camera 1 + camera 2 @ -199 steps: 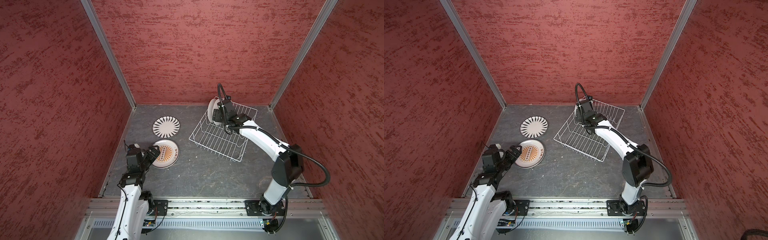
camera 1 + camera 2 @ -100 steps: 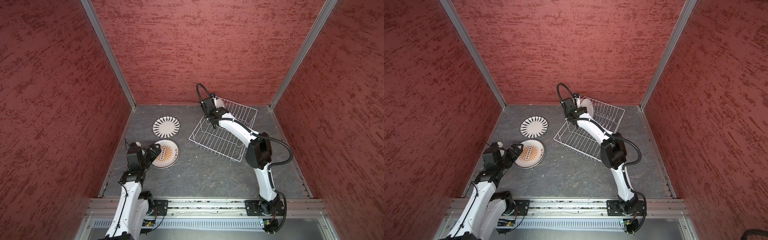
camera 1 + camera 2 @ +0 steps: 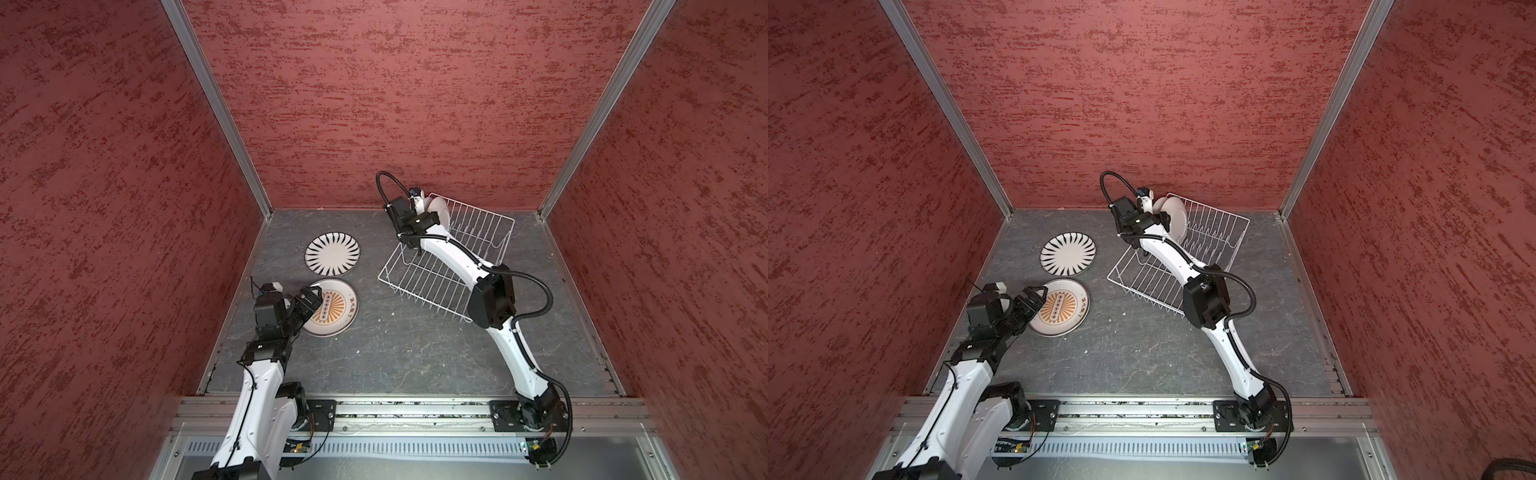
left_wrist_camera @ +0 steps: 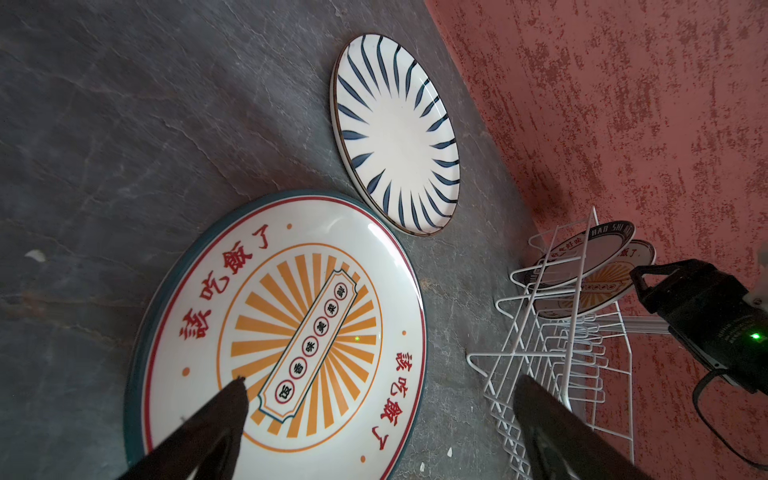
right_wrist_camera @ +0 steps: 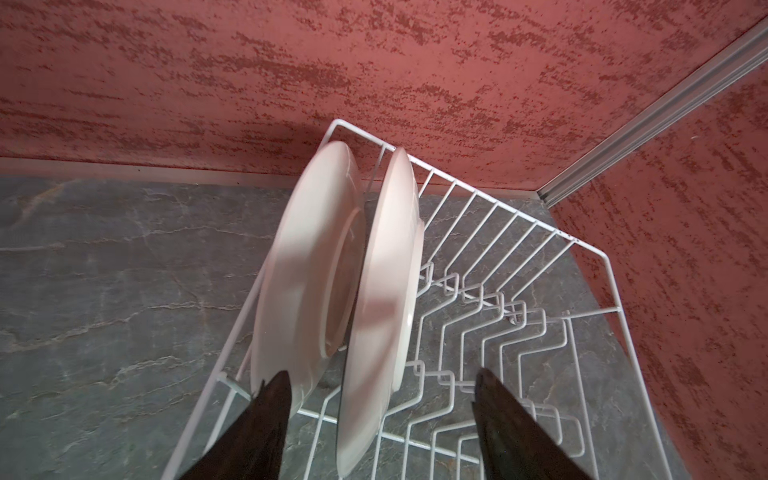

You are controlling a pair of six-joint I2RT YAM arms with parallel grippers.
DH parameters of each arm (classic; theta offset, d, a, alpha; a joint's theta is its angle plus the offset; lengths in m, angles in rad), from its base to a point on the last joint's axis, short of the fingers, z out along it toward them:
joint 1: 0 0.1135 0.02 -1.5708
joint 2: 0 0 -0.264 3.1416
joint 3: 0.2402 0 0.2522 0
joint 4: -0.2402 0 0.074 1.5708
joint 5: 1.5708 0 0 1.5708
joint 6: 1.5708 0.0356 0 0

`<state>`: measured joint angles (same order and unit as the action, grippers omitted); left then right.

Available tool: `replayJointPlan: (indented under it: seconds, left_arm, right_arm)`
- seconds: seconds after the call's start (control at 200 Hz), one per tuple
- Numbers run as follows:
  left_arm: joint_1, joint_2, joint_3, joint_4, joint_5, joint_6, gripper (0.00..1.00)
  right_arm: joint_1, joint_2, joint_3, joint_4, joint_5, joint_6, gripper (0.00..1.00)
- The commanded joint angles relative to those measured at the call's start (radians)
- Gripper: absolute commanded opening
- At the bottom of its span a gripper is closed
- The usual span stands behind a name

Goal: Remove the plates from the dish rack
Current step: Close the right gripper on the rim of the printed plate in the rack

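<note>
While the right gripper reaches to the far-left end of the dish rack, its 2 dark fingers stand apart and grip nothing. The lower rim of a white plate lies between them, with a clear gap on either side. This plate stands on edge among the rack's upright prongs, its plain back toward the wrist camera. Just beside it, at the very end of the rack, the end plate also stands on edge; whether the 2 touch cannot be told. Seen from the left wrist view, the end plate's face carries a dark lettered rim, and the plate behind it an orange sunburst. The white wire rack sits at an angle on the far right of the dark grey table.

On the near left, the left gripper has its fingers spread wide and holds nothing. It hangs over the near-left rim of the sunburst plate, which lies flat and face up. Just beyond, toward the far wall, the striped plate lies flat too, with a narrow gap between them. Both lie well apart from the rack, to its left.
</note>
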<state>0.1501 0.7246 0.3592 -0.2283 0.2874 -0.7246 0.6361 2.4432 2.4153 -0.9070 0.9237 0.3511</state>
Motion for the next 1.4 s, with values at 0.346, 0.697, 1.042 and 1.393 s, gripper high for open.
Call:
replayJointPlan:
  seconds: [0.346, 0.697, 1.042, 1.393]
  left_arm:
    - [-0.006, -0.011, -0.009, 0.009, 0.007, 0.008, 0.99]
    - [-0.006, -0.008, -0.01, 0.012, 0.008, 0.005, 0.99]
    - [-0.006, -0.004, -0.01, 0.016, 0.01, 0.005, 0.99]
    - [-0.006, -0.001, -0.004, 0.021, 0.012, 0.002, 1.0]
  right_arm:
    - [0.0, 0.043, 0.036, 0.066, 0.069, -0.097, 0.57]
    - [-0.015, 0.066, 0.034, 0.079, 0.102, -0.121, 0.43]
    - [-0.021, 0.067, 0.034, 0.09, 0.162, -0.157, 0.34]
    - [-0.024, 0.048, 0.019, 0.081, 0.182, -0.109, 0.28]
